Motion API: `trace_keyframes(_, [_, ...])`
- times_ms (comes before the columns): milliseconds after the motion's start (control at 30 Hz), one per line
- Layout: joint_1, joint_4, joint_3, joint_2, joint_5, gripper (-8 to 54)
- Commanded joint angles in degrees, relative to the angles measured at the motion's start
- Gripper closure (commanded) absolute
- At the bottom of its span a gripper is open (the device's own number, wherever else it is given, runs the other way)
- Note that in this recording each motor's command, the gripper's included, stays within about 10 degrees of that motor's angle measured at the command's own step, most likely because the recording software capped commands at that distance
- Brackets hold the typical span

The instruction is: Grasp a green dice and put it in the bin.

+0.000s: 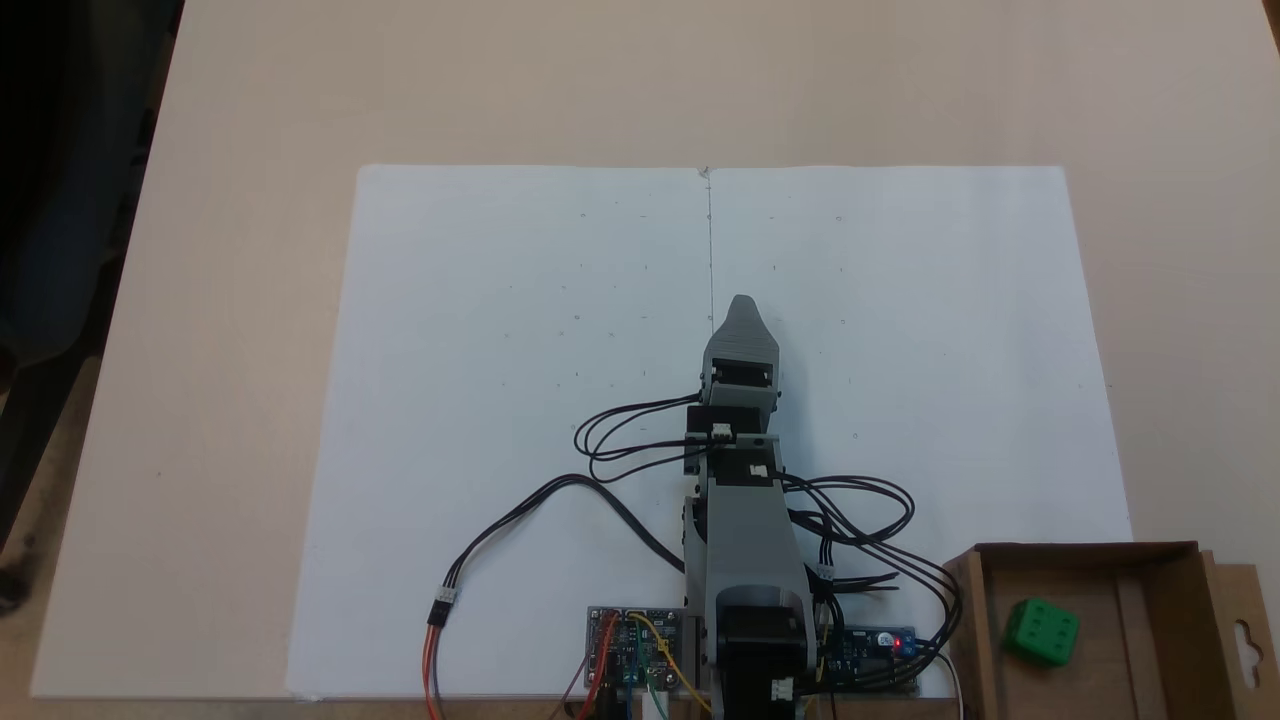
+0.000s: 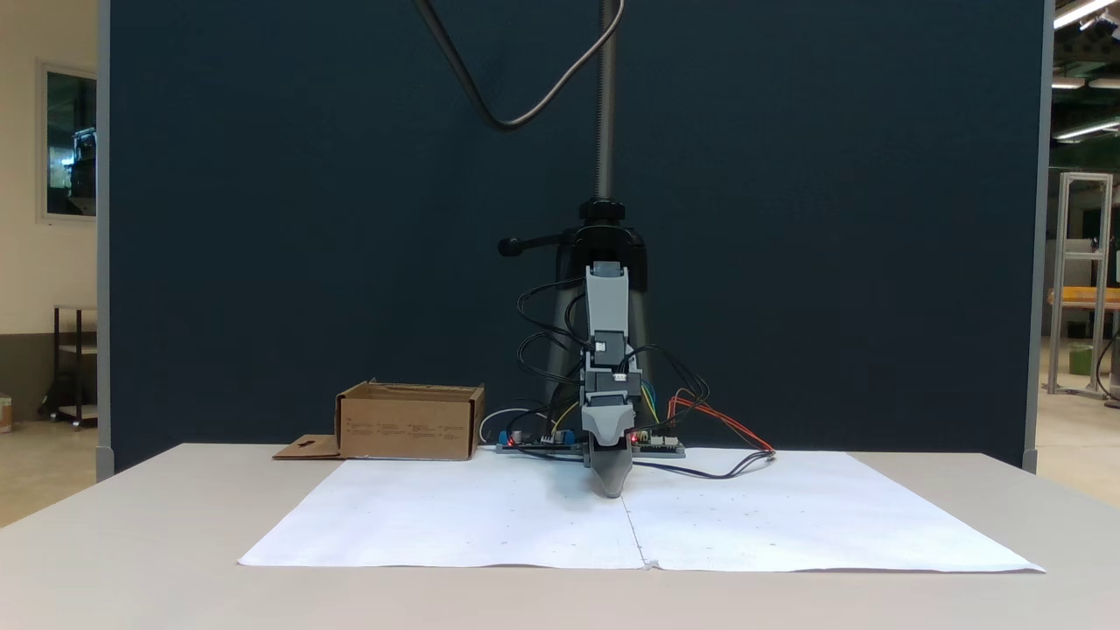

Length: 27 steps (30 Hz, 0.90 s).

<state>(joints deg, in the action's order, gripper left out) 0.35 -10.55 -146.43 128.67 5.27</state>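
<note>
Green dice (image 1: 1041, 632) is sitting inside the bin (image 1: 1165, 552), lower right of the top-down fixed view, lying on the box floor toward its left wall, one pipped face up. Nothing is touching it. In the front-on fixed view the bin (image 2: 409, 424) is standing at left of centre, behind the paper sheet (image 2: 490, 521), flap lying flat on the table (image 2: 131, 525) to its left; the box walls are hiding the dice there.

Gripper (image 1: 742, 303) is pointing toward the upper middle of the top-down frame, over the seam of the white paper sheet (image 1: 480, 400), well apart from the bin. In the front-on view the gripper (image 2: 612, 490) is hanging tip-down at frame centre, just above or on the paper; I cannot tell which. Jaws are reading as one tapered point in both fixed views with no gap showing, but they are part open and holding nothing.

Judgement: the dice is already lying where the task wants it, so the step in hand looks like parking the arm. To do that well: be keeping the jaws empty, the tip clear of the paper, the cables (image 1: 600, 440) slack, and the arm away from the bin's near wall.
</note>
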Motion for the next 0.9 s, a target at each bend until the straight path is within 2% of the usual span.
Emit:
trace_keyframes(0, [1.05, -9.47, -0.70, 4.13, -2.46, 2.1])
trace_keyframes(567, [0.97, -38.39, -15.62, 6.77, -5.80, 1.8])
trace_keyframes(867, [0.88, -38.39, -15.62, 6.94, -5.89, 0.7])
